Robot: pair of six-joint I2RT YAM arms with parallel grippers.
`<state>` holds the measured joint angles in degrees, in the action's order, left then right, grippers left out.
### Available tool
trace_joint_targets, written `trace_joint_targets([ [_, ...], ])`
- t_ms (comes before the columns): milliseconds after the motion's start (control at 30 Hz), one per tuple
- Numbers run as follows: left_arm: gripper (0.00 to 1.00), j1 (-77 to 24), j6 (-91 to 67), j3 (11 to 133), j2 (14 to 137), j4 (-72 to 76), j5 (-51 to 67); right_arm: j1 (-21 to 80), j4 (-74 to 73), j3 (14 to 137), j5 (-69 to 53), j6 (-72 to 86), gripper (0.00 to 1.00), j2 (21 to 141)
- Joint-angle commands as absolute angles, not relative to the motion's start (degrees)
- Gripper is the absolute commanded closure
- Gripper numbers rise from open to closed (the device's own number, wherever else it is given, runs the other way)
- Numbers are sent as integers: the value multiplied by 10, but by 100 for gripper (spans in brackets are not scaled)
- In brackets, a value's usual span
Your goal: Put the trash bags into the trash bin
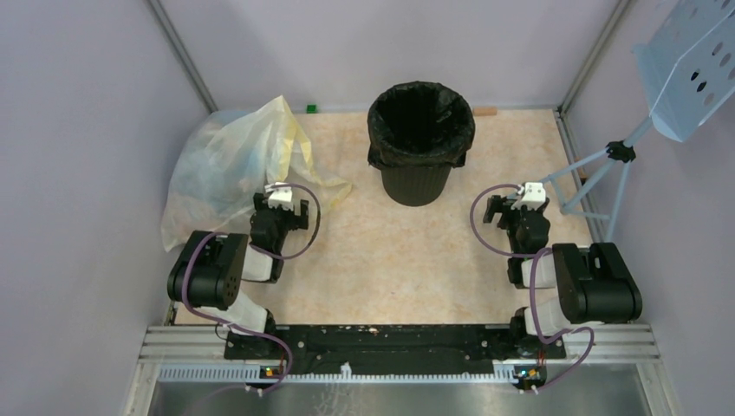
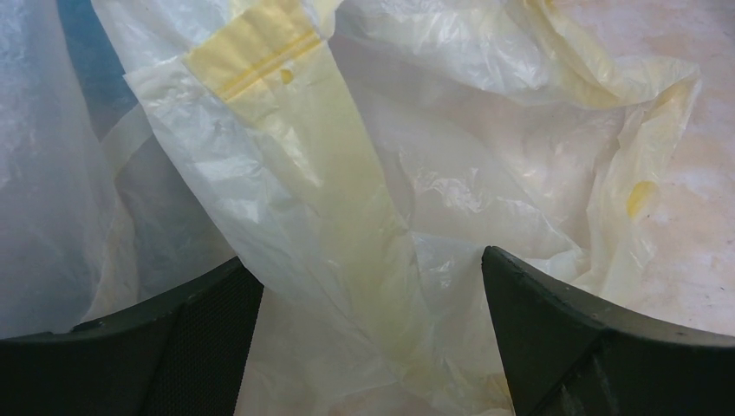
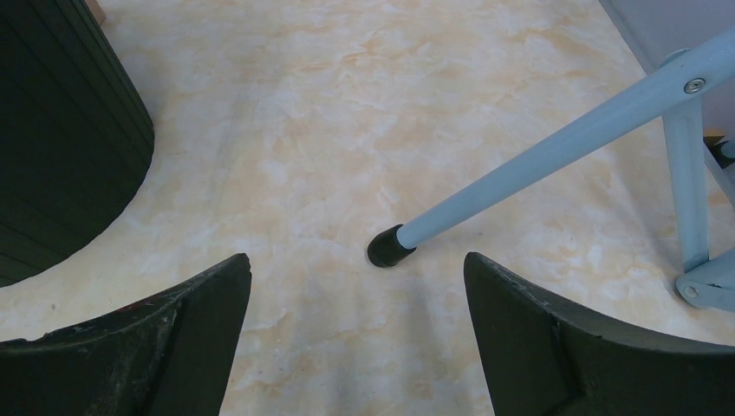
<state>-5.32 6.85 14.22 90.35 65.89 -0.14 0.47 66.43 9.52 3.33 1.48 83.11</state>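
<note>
Near edge: both arms folded back close to their bases, low over the table (image 1: 390, 260).

Left gripper (image 2: 364, 260) – jaws spread wide, nothing between them. It sits right at the near fringe of the big pale-yellow bag (image 1: 221, 165); the left wrist view is filled with its crinkled translucent plastic, a yellow strip across one fold. Cannot tell whether the fingers touch it.

Right gripper (image 3: 355, 257) – also wide open and empty, above bare tabletop. Just ahead of it is the black rubber foot (image 3: 386, 247) of a light-blue stand leg (image 3: 537, 165), planted on the table. The stand (image 1: 598, 178) is on the right side and carries a perforated blue plate (image 1: 698, 65) up top.

Further back, centre: trash bin (image 1: 416, 184) upright, ribbed wall also at the left edge of the right wrist view. The black trash bag (image 1: 420, 108) is inside it, opened out as a liner, glossy edge folded over the rim and hanging down the outside. Bin stands well apart from both grippers.

Against the back wall: a small green item (image 1: 310, 108) and a small wood-coloured piece (image 1: 485, 111).
</note>
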Motion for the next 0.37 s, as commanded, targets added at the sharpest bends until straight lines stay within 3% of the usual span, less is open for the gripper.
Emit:
trace_joint_targets([
  [0,1,-50,59,153,895,673,-8,2,687,112,24,12,8,835],
  [333,1,-48,58,154,894,671,-5,2,687,111,24,11,8,834],
])
